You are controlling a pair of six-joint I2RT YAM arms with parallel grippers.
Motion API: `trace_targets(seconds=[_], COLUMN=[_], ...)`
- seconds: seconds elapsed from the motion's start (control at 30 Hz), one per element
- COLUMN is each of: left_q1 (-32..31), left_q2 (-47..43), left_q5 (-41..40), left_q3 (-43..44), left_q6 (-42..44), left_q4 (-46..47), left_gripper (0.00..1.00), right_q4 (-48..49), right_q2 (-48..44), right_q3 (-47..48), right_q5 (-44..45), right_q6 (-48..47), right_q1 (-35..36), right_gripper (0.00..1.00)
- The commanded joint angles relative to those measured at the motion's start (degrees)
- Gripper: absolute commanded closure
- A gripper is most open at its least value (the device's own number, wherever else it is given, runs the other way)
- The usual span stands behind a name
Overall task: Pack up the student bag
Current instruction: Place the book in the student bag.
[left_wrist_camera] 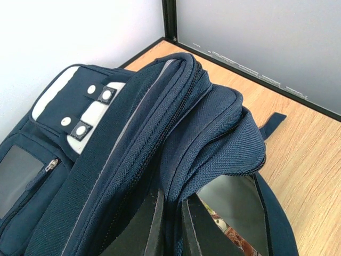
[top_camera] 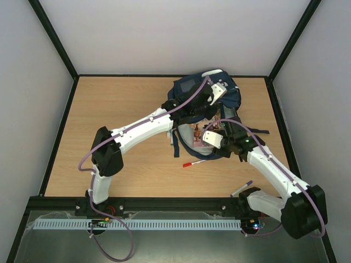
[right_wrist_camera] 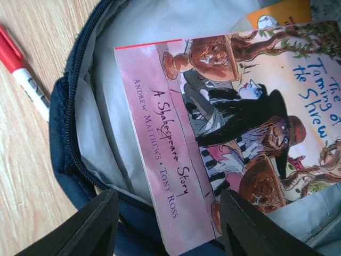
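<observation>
The student bag [top_camera: 186,86], a navy-blue backpack, lies at the back middle of the table with its main compartment gaping. My left gripper [left_wrist_camera: 173,226] is shut on a fold of the bag's [left_wrist_camera: 133,138] upper flap and holds the mouth up. Inside, on the grey lining, lies a picture book [right_wrist_camera: 224,122] with a pink strip and "The Taming of the Shrew" on its cover. My right gripper [right_wrist_camera: 168,229] hovers open over the book's near corner at the bag's zip rim [right_wrist_camera: 69,154], one finger on either side without touching it. Seen from above, the right gripper [top_camera: 205,133] is at the bag's mouth.
A red-and-white pen [right_wrist_camera: 24,74] lies on the wooden table just outside the bag's mouth, the same pen [top_camera: 194,163] in the top view. A purple-tipped pen [top_camera: 241,189] rests near the right arm's base. Something orange [right_wrist_camera: 282,12] shows deeper inside the bag. A strap [top_camera: 258,131] trails right.
</observation>
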Motion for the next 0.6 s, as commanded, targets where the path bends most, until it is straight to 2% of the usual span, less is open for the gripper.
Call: trace_targets(seconds=[0.0,0.23,0.57], left_q1=[-0.20,-0.17,-0.19], left_q2=[-5.25,-5.25,-5.40], left_q5=[2.32,2.68,3.33], left_q3=[3.07,3.13,3.16], left_q6=[-1.24,-1.67,-1.93], left_q4=[4.34,3.84,3.25], left_gripper=[0.96,0.96,0.95], right_q4=[3.67,7.78,18.42], right_q2=[2.90,8.74,19.20], right_q3=[-1.15,-1.01,4.18], right_q5=[5.69,8.28,14.50], right_q6=[-1.57,-1.23,3.35], right_q1=[1.94,2.11,2.11], right_gripper=[0.47,0.47,0.61])
